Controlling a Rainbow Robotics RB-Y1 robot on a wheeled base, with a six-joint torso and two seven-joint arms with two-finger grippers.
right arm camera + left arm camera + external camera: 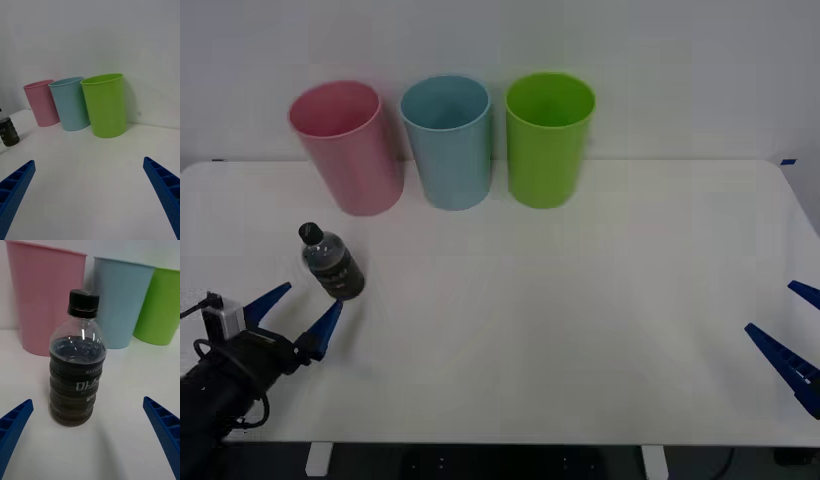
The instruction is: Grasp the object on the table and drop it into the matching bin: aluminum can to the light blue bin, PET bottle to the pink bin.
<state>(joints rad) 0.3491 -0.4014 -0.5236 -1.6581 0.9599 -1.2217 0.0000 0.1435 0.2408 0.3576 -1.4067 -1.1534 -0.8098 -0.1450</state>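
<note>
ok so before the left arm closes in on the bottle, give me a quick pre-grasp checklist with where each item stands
1. Left gripper open wide enough for the bottle: ok, blue fingers spread apart.
2. PET bottle upright on the table, black cap on: ok.
3. Bottle lined up between the fingers: ok in the left wrist view, centred but ahead of the tips, not yet between them.
4. Pink bin upright, mouth open, behind the bottle: ok.
5. Light blue bin and green bin stand close beside the pink bin: cannot tell whether they touch.
6. Right gripper open at the table's right edge, out of the way: ok.
</note>
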